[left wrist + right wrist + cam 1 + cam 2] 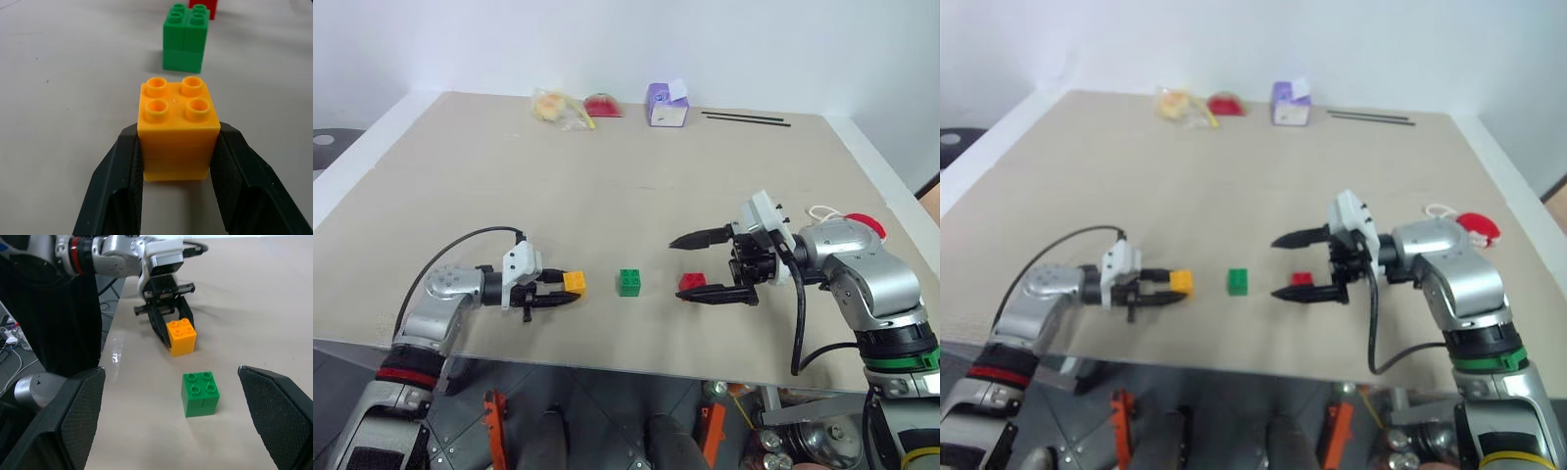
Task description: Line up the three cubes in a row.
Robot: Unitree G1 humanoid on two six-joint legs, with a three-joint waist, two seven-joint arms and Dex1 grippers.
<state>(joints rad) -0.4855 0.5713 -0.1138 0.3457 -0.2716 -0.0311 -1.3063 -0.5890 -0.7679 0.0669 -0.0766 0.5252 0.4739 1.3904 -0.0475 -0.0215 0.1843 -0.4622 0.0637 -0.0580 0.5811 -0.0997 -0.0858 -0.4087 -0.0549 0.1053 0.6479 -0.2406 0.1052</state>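
Left wrist view: the left gripper (178, 161) pinches the yellow-orange cube (178, 128) between its jaws on the table (636, 186). Green cube (628, 282) stands beside it; red cube (691, 282) lies below the right gripper's (693, 266) wide-spread jaws, untouched.

Three blocks in a row along the table's (636, 196) near edge: middle block (628, 282) as landmark, second block (574, 282) left of it, third block (691, 282) right. Box (666, 105) far behind, at the far edge.
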